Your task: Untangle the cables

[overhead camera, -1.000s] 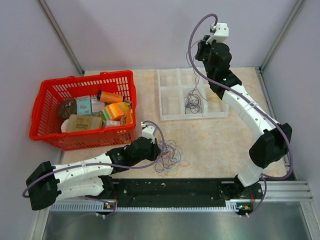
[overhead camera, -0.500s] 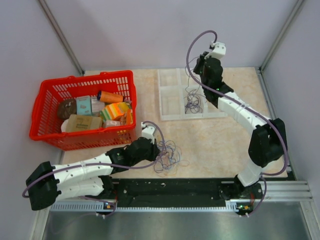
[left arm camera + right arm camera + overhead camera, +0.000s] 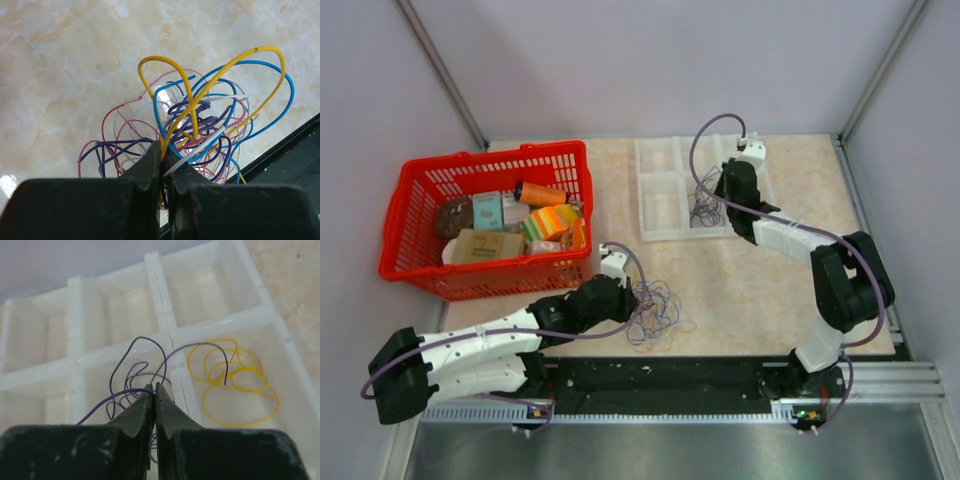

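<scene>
Left gripper (image 3: 162, 150) is squeezed right down on the cables (image 3: 200, 130). A yellow strand and a white one are caught between its tips, and the rest of the tangle (blue, purple, pink) fans out just past the fingers. That pile sits on the tabletop (image 3: 750, 290) close to the near edge, about the middle.

Right gripper (image 3: 152, 389) is pressed together too, pinching one purple wire (image 3: 135, 352) low over the white divider tray (image 3: 75, 305) by the far edge. It's over the middle compartment of the tray's near row, where more purple loops lie. A yellow coil (image 3: 235, 385) sits in the compartment next door. Can't really tell if the held wire touches the tray floor.

Versus a second ago, the right arm has dropped from high above the tray down to it. Left arm barely budged.
</scene>
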### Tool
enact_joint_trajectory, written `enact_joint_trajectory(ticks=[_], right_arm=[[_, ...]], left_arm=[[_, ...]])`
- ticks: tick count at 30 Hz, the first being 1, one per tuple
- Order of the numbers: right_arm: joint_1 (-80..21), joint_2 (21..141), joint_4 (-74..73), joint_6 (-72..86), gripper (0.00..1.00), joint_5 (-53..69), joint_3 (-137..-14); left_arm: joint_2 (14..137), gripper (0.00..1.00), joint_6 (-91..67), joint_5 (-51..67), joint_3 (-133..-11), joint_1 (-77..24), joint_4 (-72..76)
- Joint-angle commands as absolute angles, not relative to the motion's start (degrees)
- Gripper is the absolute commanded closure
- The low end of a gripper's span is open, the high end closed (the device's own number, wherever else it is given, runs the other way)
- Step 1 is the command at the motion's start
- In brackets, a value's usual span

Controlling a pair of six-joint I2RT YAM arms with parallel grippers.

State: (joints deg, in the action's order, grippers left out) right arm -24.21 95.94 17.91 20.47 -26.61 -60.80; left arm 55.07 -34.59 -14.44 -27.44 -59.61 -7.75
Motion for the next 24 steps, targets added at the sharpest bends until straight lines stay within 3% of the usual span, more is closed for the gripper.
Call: enact_joint_trajectory(ticks=[1, 5, 8, 11, 16, 20, 24], right_arm=[[-23.7, 99.0, 18.5, 25.4, 1.0, -21.5, -59.8], [-23.7, 105.7, 10.7, 26.3, 1.0, -16.0, -66.4], [-23.6, 111.8, -4.4, 23.9, 0.97, -14.2, -78.9], [-23.1, 116.1, -17.4, 21.9, 0.86, -13.0, -89.1], [-22.2, 115.2, -25.1, 19.8, 0.54, -7.4, -91.9], [-22.3, 111.1, -26.7, 17.8, 0.47, -7.8, -90.1], [-21.7, 107.5, -27.8, 15.1, 0.47, -7.9, -91.0]], left_arm=[[54.9, 0.93, -35.2, -14.2, -28.3, -59.8, -5.0], [53.4, 0.93, -35.4, -14.2, -28.1, -59.8, -5.8], [52.2, 0.93, -34.9, -14.8, -28.3, -59.7, -6.9], [51.4, 0.93, -34.6, -15.0, -28.5, -59.8, -7.7], [51.7, 0.92, -34.8, -14.3, -28.2, -59.8, -7.1], [52.0, 0.92, -35.3, -13.4, -27.9, -59.8, -6.4], [51.3, 0.92, -35.6, -13.0, -27.5, -59.8, -6.0]])
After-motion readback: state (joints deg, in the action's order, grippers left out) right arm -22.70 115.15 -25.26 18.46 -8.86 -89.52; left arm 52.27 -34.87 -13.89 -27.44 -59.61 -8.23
